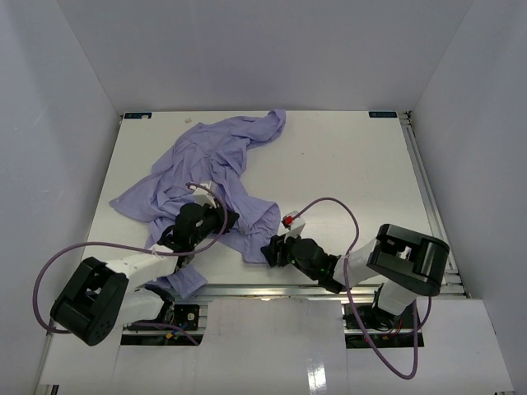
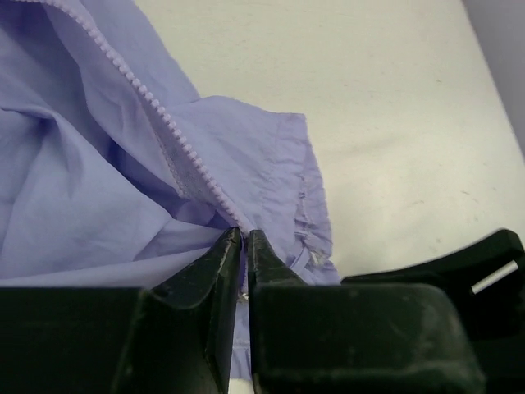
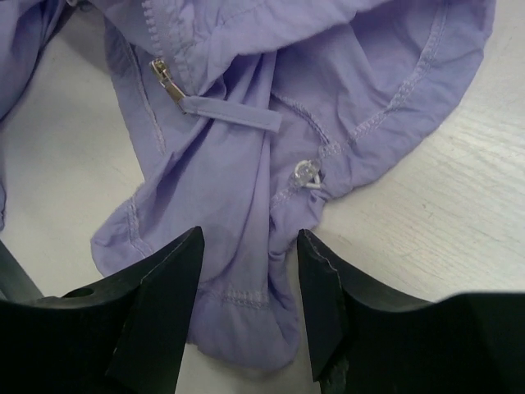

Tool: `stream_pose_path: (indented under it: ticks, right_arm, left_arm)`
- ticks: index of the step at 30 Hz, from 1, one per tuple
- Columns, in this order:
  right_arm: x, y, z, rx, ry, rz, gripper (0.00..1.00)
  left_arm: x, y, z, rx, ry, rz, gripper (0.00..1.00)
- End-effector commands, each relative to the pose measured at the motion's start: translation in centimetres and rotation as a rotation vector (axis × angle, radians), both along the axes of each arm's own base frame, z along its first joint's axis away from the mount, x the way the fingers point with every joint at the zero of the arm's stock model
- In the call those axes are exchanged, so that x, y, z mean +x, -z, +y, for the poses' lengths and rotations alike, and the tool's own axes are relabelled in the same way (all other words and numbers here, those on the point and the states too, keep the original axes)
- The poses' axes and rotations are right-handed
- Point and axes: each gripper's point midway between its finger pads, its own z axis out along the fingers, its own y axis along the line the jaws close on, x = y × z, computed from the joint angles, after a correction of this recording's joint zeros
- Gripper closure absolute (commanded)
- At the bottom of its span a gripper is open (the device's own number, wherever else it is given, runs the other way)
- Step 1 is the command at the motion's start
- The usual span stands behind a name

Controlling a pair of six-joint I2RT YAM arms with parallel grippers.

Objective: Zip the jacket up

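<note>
Jacket (image 1: pixel 206 164) lies crumpled on the white table (image 1: pixel 354 164), spread from the far middle down to the near left, with one flap reaching toward the near centre where both my arms meet it. My left pincer (image 2: pixel 244 240) is drawn almost together on the front edge, right where the row of zipper teeth (image 2: pixel 164 123) runs down into the gap. I judge it clamped on that edge, though the thin slit between the fingers hides just what is caught. My right pincer (image 3: pixel 250 240) stands apart, gripping nothing, poised over a bottom corner of the hem, which lies under and between its fingers. The slider (image 3: pixel 166 82) with its flat pull tab (image 3: pixel 234 116) sits a little beyond those fingertips, and a clear cord stopper (image 3: pixel 308 174) lies to its right. To do this step well, the left hold wants to be firm and low so the toothed edge pulls taut. The right should then close on the hem just beneath the slider, not on loose folds, so the two ends can meet squarely.
</note>
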Motion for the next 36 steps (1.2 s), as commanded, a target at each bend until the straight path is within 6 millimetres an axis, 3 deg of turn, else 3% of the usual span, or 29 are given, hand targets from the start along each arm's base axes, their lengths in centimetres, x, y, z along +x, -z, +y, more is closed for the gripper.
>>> stream_pose_path:
  ticks: [1, 4, 6, 9, 10, 11, 12, 14, 17, 21, 23, 31, 36]
  right_arm:
    - [1.0, -3.8, -0.2, 0.015, 0.030, -0.088, 0.41]
    - [1.2, -5.2, -0.3, -0.012, 0.009, -0.132, 0.34]
    - [1.3, -7.2, 0.3, -0.002, -0.019, -0.173, 0.31]
    - [1.7, -8.4, 0.7, -0.024, -0.040, -0.190, 0.28]
    - [1.8, -8.7, 0.7, -0.028, -0.039, -0.195, 0.27]
    - [1.8, -9.0, 0.7, -0.025, -0.038, -0.199, 0.27]
    - [1.8, -9.2, 0.7, -0.023, -0.037, -0.203, 0.27]
    - [1.9, -9.5, 0.6, -0.017, -0.034, -0.205, 0.27]
    - [1.8, -9.6, 0.7, -0.015, -0.043, -0.207, 0.26]
    - [1.9, -9.8, 0.7, -0.028, -0.047, -0.207, 0.26]
    - [2.0, -10.0, 0.5, -0.025, -0.043, -0.209, 0.25]
    - [1.6, -10.4, 0.2, -0.005, -0.051, -0.212, 0.25]
    - [1.6, -10.3, -0.3, -0.010, -0.045, -0.215, 0.25]
  left_arm:
    - [-1.5, -3.9, -1.4, -0.097, 0.126, -0.160, 0.83]
    - [-2.1, -5.0, -1.6, -0.126, 0.160, -0.201, 0.85]
    - [-2.6, -5.7, -1.9, -0.148, 0.186, -0.231, 0.82]
    - [-2.8, -5.7, -1.8, -0.155, 0.185, -0.230, 0.65]
    - [-2.6, -5.7, -1.8, -0.153, 0.178, -0.228, 0.53]
    - [-2.6, -5.6, -1.7, -0.149, 0.173, -0.222, 0.53]
    - [-2.5, -5.5, -1.7, -0.146, 0.170, -0.216, 0.56]
    - [-2.7, -5.5, -2.0, -0.148, 0.192, -0.223, 0.85]
    - [-2.9, -5.5, -2.4, -0.151, 0.222, -0.217, 0.97]
    - [-0.8, -3.0, -0.8, -0.081, 0.060, -0.082, 0.71]
    - [-0.2, -2.0, 0.0, -0.062, -0.012, -0.027, 0.63]
    - [1.5, 2.1, 1.4, 0.035, -0.154, 0.150, 0.62]
    - [1.6, 4.3, 2.9, 0.103, -0.247, 0.239, 0.53]
